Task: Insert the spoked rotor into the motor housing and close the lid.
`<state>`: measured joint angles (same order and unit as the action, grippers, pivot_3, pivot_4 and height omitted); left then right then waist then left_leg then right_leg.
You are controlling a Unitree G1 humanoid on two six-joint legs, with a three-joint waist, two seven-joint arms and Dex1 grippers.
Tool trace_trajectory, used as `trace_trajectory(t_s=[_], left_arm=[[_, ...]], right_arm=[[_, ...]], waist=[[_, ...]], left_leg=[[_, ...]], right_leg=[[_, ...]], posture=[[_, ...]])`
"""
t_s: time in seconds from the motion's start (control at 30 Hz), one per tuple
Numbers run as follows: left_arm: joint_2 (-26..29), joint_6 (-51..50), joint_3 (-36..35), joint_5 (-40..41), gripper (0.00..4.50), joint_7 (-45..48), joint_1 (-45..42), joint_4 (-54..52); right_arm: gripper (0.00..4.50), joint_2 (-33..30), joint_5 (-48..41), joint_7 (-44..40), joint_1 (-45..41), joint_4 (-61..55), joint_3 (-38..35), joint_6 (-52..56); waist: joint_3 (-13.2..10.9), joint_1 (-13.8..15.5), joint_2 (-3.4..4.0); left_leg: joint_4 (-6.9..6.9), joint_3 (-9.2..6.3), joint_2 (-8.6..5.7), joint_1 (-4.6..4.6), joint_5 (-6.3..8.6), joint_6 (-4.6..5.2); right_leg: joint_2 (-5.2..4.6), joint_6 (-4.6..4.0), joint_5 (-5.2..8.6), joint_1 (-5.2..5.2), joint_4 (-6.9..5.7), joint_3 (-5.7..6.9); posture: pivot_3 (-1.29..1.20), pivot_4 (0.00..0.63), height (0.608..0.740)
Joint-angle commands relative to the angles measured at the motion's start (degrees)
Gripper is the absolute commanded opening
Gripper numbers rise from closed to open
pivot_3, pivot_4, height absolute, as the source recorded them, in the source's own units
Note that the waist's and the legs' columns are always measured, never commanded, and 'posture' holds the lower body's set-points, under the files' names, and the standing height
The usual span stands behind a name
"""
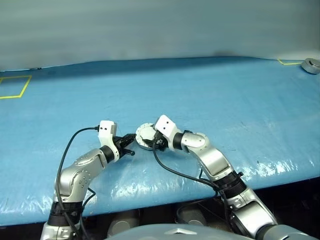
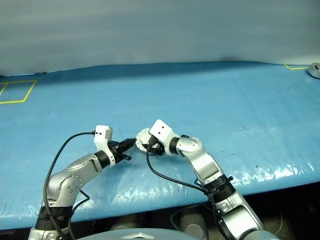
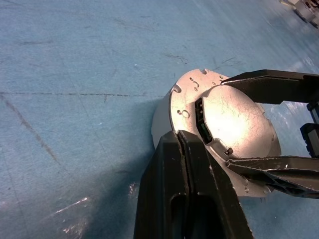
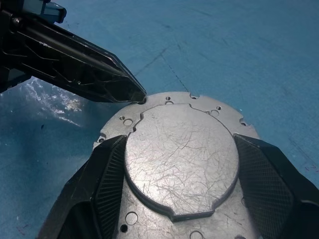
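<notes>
2 black fingers of the right gripper (image 4: 177, 199) clasp the motor housing (image 4: 179, 159) above the blue table (image 1: 225, 100), its scratched silver back showing in the right wrist view. Head views show it small between both arms. Left gripper (image 3: 182, 149), fingers pressed together, touches the housing's rim.

1. even, fairly bright overhead light; blue table cover (image 1: 210, 95) reads clearly in both eye views.
2. white glare patches on the cover's front edge, around 6 o'clock in the eye views.
3. strong hotspot on the scratched silver motor housing (image 3: 234, 117) in the left wrist view.
4. dark soft shadow at 7 o'clock of the housing there.
5. near fingers (image 3: 192, 199) look soft.
</notes>
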<state>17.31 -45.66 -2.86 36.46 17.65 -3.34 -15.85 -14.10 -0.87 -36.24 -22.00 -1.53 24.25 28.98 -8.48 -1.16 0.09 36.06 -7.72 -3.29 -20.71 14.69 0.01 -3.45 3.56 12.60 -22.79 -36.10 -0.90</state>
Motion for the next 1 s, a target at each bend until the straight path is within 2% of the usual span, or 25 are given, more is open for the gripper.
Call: trace_trajectory(t_s=[0.03, 0.2, 0.7, 0.97, 1.0], left_arm=[[-1.1, 3.8, -1.3, -0.9, 0.00, 0.4, -1.0, -1.8], [-1.9, 4.6, -2.1, -0.8, 0.00, -0.3, -1.4, -2.1], [-2.1, 0.5, 3.9, -3.7, 0.00, 1.2, -1.8, 1.6], [-2.2, -1.2, 4.4, -5.1, 0.00, 0.9, -2.0, 2.1], [-2.2, -1.2, 4.4, -5.2, 0.00, 1.0, -1.9, 2.0]], right_arm=[[3.03, -1.3, 2.1, 0.2, 2.3, 3.3, 2.1, 4.0], [3.03, -1.0, 2.3, 0.2, 2.2, 3.6, 2.5, 3.9], [3.03, -0.7, 2.6, 0.4, 2.4, 3.9, 2.7, 3.8], [3.03, -0.6, 1.5, 0.6, 3.9, 1.4, 1.5, 4.2], [3.38, -0.5, 0.9, 0.7, 4.5, 0.2, 0.8, 4.5]], waist=[[0.0, 0.0, 0.00], [0.0, 0.0, -0.02], [0.0, 0.0, -0.03], [0.2, 0.2, -0.11], [0.2, 0.2, -0.11]], left_leg=[[0.00, 0.00, 0.00, 0.00, 0.00, 0.00], [-0.04, 0.01, 0.00, -0.05, -0.01, -0.02], [-0.06, 0.00, 0.00, -0.04, -0.01, -0.02], [-0.05, -0.01, -0.01, 0.11, -0.02, -0.01], [-0.05, -0.02, -0.02, 0.11, -0.01, -0.01]], right_leg=[[0.00, 0.00, 0.00, 0.00, 0.00, 0.00], [0.00, 0.00, 0.00, 0.03, 0.00, -0.02], [0.01, -0.01, 0.00, 0.05, 0.00, -0.01], [-0.01, 0.00, 0.00, 0.06, 0.00, 0.01], [-0.01, 0.00, 0.00, 0.06, 0.00, 0.01]], posture=[[0.00, 0.150, 0.740], [0.00, 0.150, 0.740], [0.00, 0.150, 0.740], [0.00, 0.150, 0.740], [0.00, 0.150, 0.740]])
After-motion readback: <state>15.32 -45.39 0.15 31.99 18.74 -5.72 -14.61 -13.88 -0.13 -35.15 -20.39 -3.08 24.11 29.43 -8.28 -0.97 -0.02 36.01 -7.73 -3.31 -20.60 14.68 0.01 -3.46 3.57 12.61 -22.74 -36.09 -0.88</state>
